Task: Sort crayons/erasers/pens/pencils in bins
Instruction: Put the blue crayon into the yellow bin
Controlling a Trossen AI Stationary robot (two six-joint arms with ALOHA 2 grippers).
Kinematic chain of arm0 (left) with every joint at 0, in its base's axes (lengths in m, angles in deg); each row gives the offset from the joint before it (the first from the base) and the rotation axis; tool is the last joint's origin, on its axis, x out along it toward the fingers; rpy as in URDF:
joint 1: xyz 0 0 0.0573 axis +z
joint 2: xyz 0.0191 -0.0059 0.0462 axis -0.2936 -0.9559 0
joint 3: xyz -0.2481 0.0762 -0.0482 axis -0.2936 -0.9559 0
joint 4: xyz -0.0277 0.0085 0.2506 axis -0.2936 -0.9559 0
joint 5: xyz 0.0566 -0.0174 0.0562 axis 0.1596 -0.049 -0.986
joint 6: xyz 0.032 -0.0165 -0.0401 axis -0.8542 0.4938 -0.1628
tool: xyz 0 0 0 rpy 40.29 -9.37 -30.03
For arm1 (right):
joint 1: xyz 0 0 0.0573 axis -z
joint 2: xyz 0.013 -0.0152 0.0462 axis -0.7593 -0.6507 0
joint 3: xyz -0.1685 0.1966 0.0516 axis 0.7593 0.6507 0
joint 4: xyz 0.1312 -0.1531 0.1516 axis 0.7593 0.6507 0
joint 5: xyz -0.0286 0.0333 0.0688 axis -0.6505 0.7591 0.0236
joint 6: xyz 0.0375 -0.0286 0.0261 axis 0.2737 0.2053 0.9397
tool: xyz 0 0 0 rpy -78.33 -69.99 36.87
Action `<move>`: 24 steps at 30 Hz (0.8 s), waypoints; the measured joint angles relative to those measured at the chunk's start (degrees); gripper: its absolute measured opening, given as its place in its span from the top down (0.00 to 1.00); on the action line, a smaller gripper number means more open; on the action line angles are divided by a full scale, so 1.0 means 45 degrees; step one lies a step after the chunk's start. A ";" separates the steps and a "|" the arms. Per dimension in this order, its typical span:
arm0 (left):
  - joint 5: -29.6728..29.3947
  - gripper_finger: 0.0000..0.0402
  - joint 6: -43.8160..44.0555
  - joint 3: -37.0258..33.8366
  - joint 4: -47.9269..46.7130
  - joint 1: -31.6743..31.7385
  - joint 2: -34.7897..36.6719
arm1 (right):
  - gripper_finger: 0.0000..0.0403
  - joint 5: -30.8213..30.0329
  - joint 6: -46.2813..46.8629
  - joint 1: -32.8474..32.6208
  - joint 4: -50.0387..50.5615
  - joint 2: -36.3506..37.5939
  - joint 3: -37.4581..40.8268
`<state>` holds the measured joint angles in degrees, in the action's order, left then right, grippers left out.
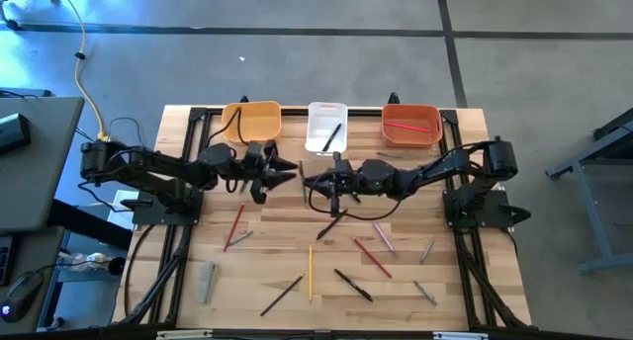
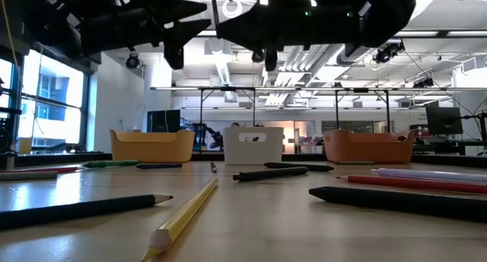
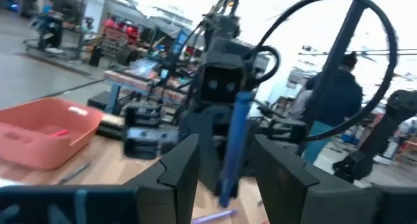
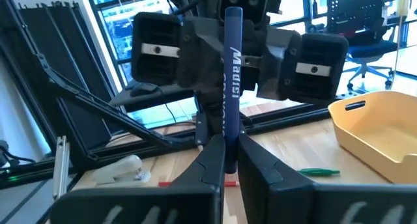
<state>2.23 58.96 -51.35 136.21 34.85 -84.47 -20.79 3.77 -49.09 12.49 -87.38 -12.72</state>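
Both arms meet above the table's middle. My right gripper [image 1: 313, 185] [image 4: 226, 160] is shut on a blue crayon [image 4: 231, 87] with white lettering. My left gripper [image 1: 286, 170] [image 3: 228, 178] faces it, open, with one finger on either side of the crayon [image 3: 234, 146] and a gap on both sides. Along the far edge stand three bins. The yellow-orange bin [image 1: 252, 123] is on the left. The white one [image 1: 325, 127] holds a black pen. The red-orange one [image 1: 411, 125] holds a red pencil. My right gripper pinches the blue crayon near its lower end [image 4: 228, 149] between its two fingers. The fingers come level from the table's right and lie across the crayon. The crayon stands about upright above the fingers, lifted clear of the table.
Loose on the near half of the table lie red pencils [image 1: 234, 226] [image 1: 372, 257], a yellow pencil [image 1: 310, 271], black pens [image 1: 281, 296] [image 1: 352, 285], a purple stick [image 1: 383, 236] and grey pieces [image 1: 206, 281]. In the left wrist view a person [image 3: 332, 100] stands beyond the table.
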 joint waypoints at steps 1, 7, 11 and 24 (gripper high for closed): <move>0.0000 0.67 -0.0004 0.0080 0.0012 -0.0070 -0.0093 | 0.97 0.0006 -0.0003 0.0000 -0.0003 0.0000 -0.0005; -0.0048 0.67 -0.0004 0.0600 0.0001 -0.0168 -0.0673 | 0.97 0.0109 -0.0003 -0.0019 0.0089 0.0000 -0.0010; -0.0048 0.67 -0.0229 0.0856 0.0070 -0.0163 -0.0915 | 0.97 0.0113 -0.0004 -0.0019 0.0100 0.0000 -0.0010; 0.0005 0.88 -0.0765 0.0921 0.0667 -0.0163 -0.0910 | 0.97 0.0100 -0.0178 -0.0019 0.0288 0.0000 -0.0015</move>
<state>2.25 55.52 -47.20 139.21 34.11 -88.56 -20.34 2.97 -49.18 13.79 -87.38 -12.79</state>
